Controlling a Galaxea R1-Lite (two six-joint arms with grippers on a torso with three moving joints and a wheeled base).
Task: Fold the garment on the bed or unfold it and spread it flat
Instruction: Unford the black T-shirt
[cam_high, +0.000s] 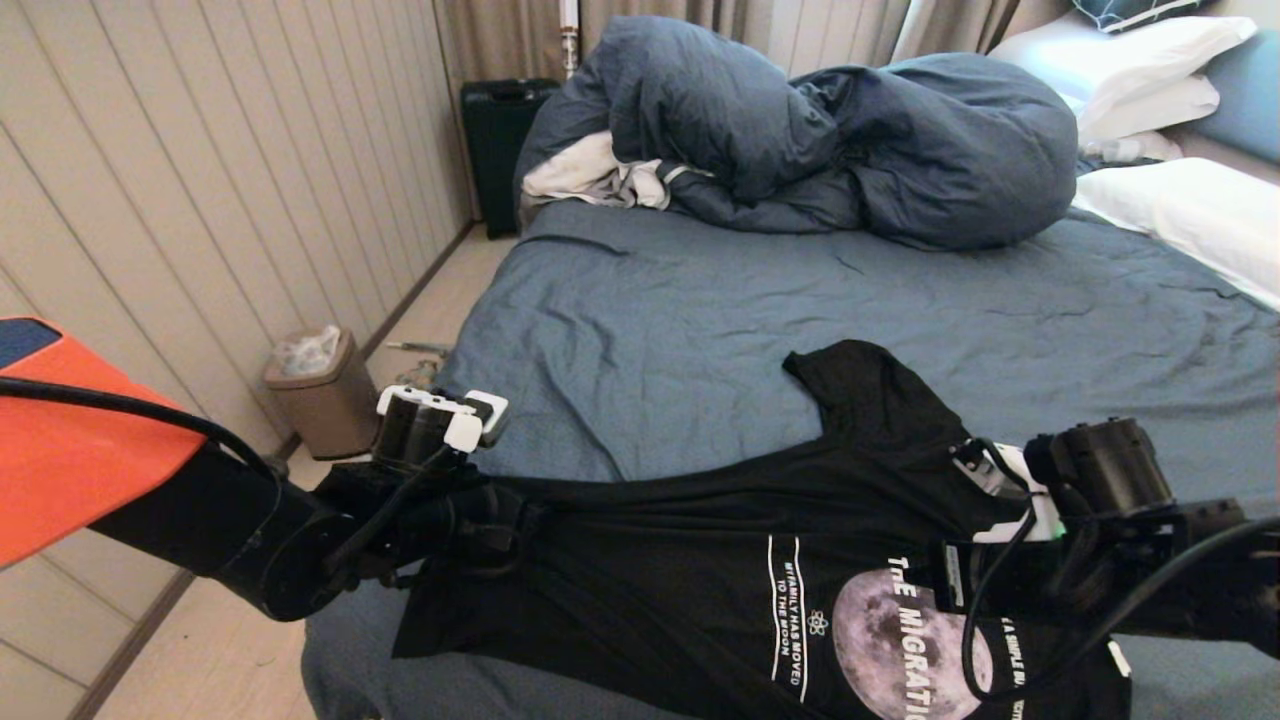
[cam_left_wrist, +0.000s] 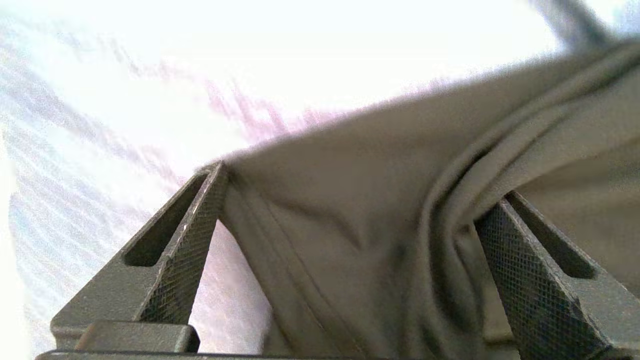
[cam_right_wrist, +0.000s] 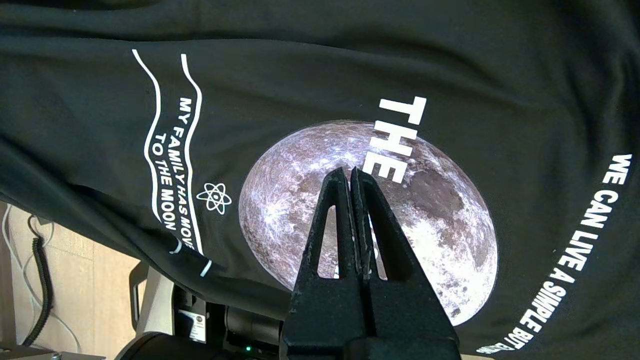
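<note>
The black T-shirt (cam_high: 680, 560) lies print-up on the near part of the bed (cam_high: 700, 320), and one sleeve (cam_high: 850, 385) points toward the duvet. Its grey moon print (cam_high: 890, 640) and white lettering sit at the near right. My left gripper (cam_high: 505, 520) is at the shirt's left edge. In the left wrist view this gripper (cam_left_wrist: 360, 182) is open, with its fingers (cam_left_wrist: 195, 235) spread wide and bunched black fabric (cam_left_wrist: 360, 240) filling the gap between them. My right gripper (cam_high: 940, 585) hovers over the moon print (cam_right_wrist: 430, 210). In the right wrist view this gripper (cam_right_wrist: 350, 172) is shut and holds nothing.
A bulky slate-blue duvet (cam_high: 820, 130) is heaped at the far end with a white-grey cloth (cam_high: 590, 175) beside it. White pillows (cam_high: 1190, 210) lie at the far right. A bin (cam_high: 315, 390) and a black case (cam_high: 500, 140) stand on the floor along the left wall.
</note>
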